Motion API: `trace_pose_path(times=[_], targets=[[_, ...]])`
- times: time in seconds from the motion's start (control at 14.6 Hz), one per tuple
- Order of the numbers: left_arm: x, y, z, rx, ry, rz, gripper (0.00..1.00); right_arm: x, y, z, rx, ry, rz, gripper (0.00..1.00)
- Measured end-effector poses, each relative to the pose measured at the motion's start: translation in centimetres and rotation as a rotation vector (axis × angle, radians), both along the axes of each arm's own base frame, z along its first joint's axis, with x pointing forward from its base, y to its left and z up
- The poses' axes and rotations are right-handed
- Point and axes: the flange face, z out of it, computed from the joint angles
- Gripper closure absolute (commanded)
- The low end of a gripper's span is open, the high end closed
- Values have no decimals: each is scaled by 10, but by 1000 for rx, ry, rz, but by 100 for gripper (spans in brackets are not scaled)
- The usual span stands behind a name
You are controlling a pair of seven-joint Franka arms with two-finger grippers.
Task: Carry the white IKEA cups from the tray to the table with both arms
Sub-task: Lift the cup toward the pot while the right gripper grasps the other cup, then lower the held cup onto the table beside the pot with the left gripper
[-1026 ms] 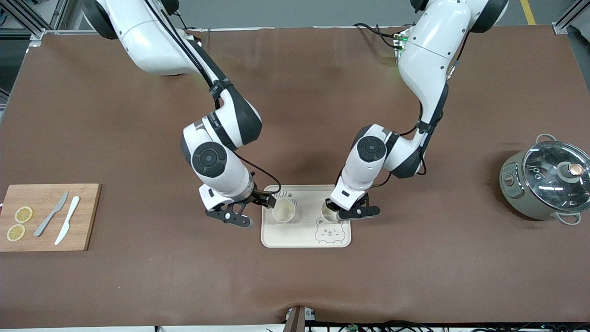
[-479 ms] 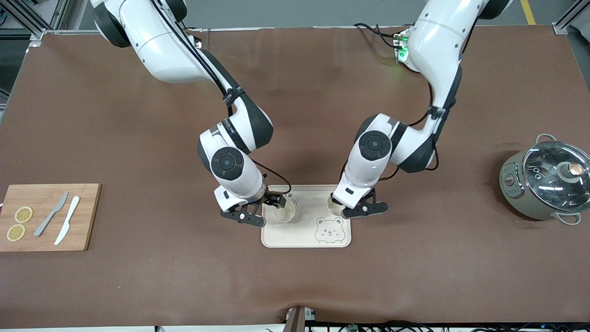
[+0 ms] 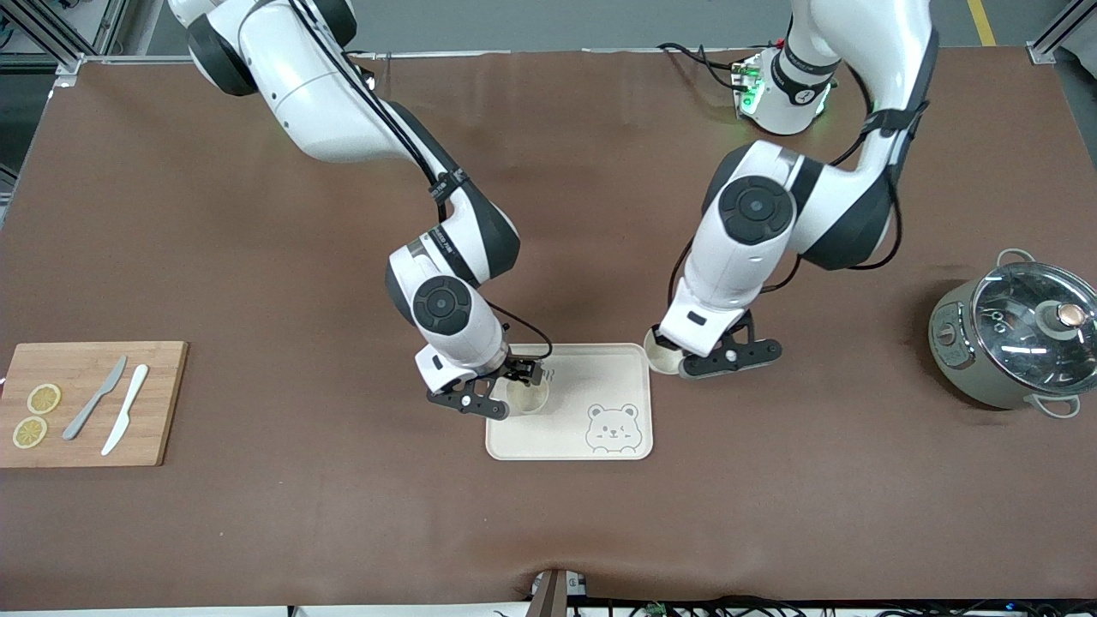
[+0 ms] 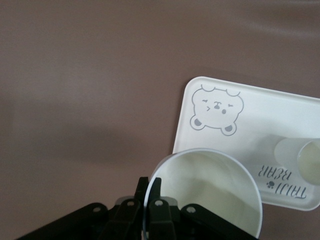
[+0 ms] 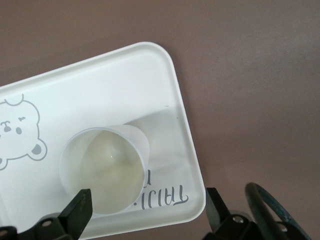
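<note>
One white cup stands on the cream bear tray, at the side toward the right arm's end. It also shows in the right wrist view and the left wrist view. My right gripper is open above its rim, one finger over the cup's mouth and one outside, not touching. My left gripper is shut on the rim of the second white cup, one finger inside and one outside. It holds this cup over the table just off the tray's corner toward the left arm's end.
A grey-green pot with a glass lid stands toward the left arm's end. A wooden board with two lemon slices and two knives lies toward the right arm's end.
My left gripper has lifted its cup off the tray and carried it toward the left arm's end. My right gripper has come down above the other cup, still open.
</note>
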Motion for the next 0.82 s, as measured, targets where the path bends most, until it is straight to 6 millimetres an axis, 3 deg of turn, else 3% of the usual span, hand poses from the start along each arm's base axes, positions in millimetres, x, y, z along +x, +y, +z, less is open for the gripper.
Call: trace_pose_path(times=[0.55,0.68,0.82], targets=[[-27,84,98,17,114,-113,100,2,-1,-15,-19,-19,8,0],[-36,111,107,-6,125,-150,100,3,-1,-21,-18,-27,8,0],[-47,154,107,-39,120,-182,100,4,-1,-29,-24,-37,13,0]])
